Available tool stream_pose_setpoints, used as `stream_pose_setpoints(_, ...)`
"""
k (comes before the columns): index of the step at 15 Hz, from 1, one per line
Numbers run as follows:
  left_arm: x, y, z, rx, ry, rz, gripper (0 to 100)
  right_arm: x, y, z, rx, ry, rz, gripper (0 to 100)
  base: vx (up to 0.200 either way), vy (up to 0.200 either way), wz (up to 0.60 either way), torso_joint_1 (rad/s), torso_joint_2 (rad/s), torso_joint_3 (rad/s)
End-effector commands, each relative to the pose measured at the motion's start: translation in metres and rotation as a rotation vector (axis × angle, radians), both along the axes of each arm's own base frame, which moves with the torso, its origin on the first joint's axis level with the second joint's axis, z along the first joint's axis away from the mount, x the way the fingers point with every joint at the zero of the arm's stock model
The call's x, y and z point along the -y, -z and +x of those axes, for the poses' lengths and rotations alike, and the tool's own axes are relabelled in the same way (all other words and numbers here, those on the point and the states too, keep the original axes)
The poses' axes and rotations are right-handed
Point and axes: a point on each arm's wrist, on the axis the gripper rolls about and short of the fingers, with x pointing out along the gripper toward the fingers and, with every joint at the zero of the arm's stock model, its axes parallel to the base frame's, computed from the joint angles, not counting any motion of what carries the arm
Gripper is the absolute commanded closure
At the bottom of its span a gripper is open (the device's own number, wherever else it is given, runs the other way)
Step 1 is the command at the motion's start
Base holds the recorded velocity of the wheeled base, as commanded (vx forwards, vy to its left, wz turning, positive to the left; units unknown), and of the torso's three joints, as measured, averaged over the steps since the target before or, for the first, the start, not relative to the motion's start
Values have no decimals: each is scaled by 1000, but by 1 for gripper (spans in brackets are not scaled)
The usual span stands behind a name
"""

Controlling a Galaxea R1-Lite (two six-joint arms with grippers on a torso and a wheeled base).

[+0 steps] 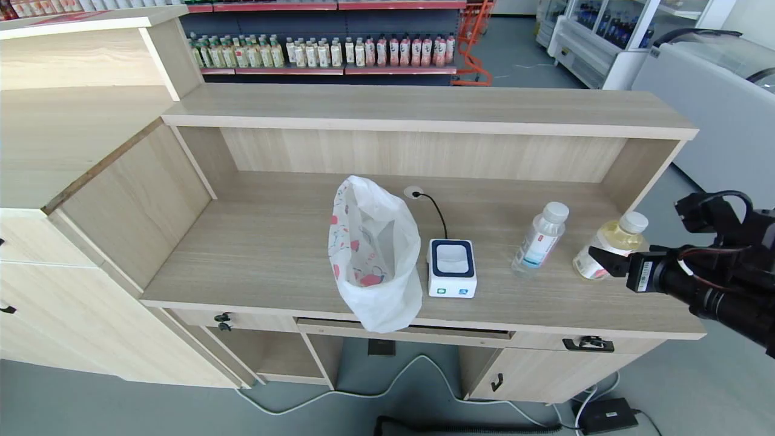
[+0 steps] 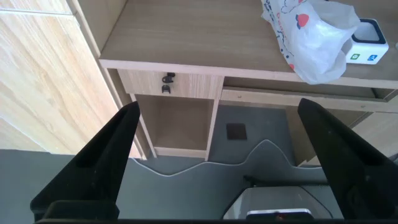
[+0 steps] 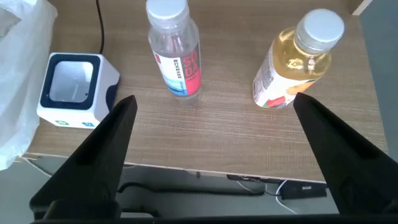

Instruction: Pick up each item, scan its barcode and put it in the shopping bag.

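A white shopping bag (image 1: 372, 254) with a red print stands open on the wooden counter (image 1: 266, 254). Right of it sits a white barcode scanner (image 1: 451, 266), window up. Further right stand a clear water bottle (image 1: 540, 238) and a yellow drink bottle (image 1: 611, 245), both white-capped. My right gripper (image 1: 605, 261) hovers at the counter's front right, just before the yellow bottle (image 3: 295, 62), open and holding nothing (image 3: 214, 102); the clear bottle (image 3: 176, 53) and scanner (image 3: 74, 90) lie ahead of it. My left gripper (image 2: 219, 109) is open and empty, in front of the counter, above the height of its top.
A raised shelf (image 1: 424, 109) overhangs the back of the counter, with side walls at the left (image 1: 133, 200) and right. The scanner's black cable (image 1: 437, 212) runs to a hole behind it. Drawers and cupboards sit under the counter; cables lie on the floor.
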Motion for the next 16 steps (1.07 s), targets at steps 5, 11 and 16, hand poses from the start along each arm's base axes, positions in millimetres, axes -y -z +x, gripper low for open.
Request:
stream_pose_setpoints(5, 0, 0, 0, -1, 0, 0, 0, -8, 57, 67, -43, -23, -40, 0, 0, 0, 0, 0, 0, 0)
stream_pose_setpoints(11, 0, 0, 0, -1, 0, 0, 0, -40, 78, 107, -22, -103, -37, 0, 0, 0, 0, 0, 0, 0)
stream_pose_setpoints(16, 0, 0, 0, -1, 0, 0, 0, -55, 80, 132, 28, -98, -47, 0, 0, 0, 0, 0, 0, 0)
